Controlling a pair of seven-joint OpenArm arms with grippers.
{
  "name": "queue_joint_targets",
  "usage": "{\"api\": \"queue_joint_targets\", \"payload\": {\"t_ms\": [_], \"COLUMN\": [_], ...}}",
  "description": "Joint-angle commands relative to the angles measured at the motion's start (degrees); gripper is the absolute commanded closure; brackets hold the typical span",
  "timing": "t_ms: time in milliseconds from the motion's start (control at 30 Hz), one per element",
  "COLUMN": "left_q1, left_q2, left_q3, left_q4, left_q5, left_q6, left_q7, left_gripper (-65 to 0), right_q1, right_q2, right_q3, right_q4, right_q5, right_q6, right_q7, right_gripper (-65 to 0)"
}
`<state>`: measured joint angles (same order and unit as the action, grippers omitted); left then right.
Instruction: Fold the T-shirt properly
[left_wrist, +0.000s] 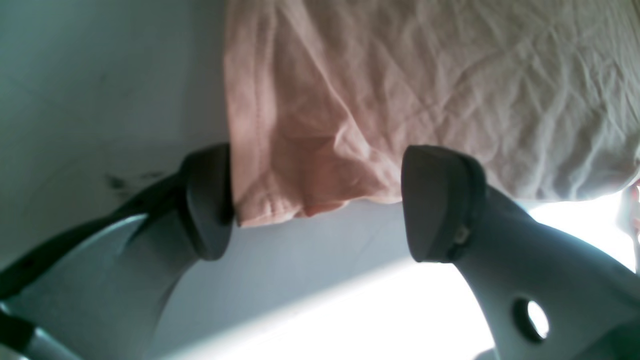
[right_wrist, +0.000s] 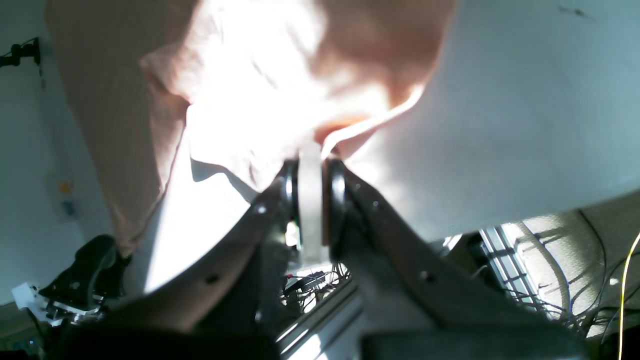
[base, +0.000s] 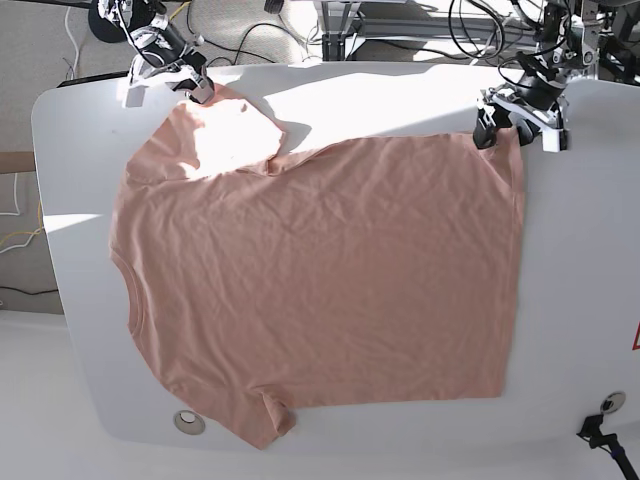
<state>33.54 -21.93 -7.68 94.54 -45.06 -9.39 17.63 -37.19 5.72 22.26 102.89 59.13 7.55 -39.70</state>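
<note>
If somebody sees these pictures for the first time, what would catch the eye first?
The salmon-pink T-shirt spread wide over the white table, lit by hard sunlight. At its far edge, the right gripper pinches a sleeve, while the left gripper stands open at the hem corner.

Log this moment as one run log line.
T-shirt: flat on table | right gripper: shut on sleeve | left gripper: open, straddling hem corner
</note>
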Motion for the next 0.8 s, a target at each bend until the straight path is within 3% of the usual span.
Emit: {"api": "queue_joint_targets", "payload": {"t_ms": [0,433,500,667,767], "left_q1": [0.79,-2.29,-2.81,-4.13,-4.57], "left_q2": [-0.44,-0.35,-0.35,-0.35,-0.35], "left_q3": [0.34,2.01,2.01,2.01,1.92], "left_q4": [0.10,0.10,0.01,-2.10,-2.98], "left_q5": [0.00,0.09,0.09,0.00,0.00], "left_q6": [0.29,0.29,0.29,0.29,0.29], "left_q7": [1.76,1.76,1.76,1.76,1.76], "left_gripper": [-47.3,-46.9,-40.7,-10.6,-8.0], "right_q1": [-0.48,-0.39,-0.39,-0.30,0.31], "right_q2": [0.48,0.48,0.48,0.48,0.48], "right_q3": [0.20,0.20,0.20,0.20,0.20], "right_q4": [0.80,0.80,0.80,0.80,0.80], "right_q5": [1.04,1.04,1.13,1.22,1.22], "right_q6": [0.76,0.76,0.76,0.76,0.76], "right_q7": [0.36,0.36,0.36,0.36,0.27], "right_gripper": [0.0,0.0,0.0,0.0,0.0]}}
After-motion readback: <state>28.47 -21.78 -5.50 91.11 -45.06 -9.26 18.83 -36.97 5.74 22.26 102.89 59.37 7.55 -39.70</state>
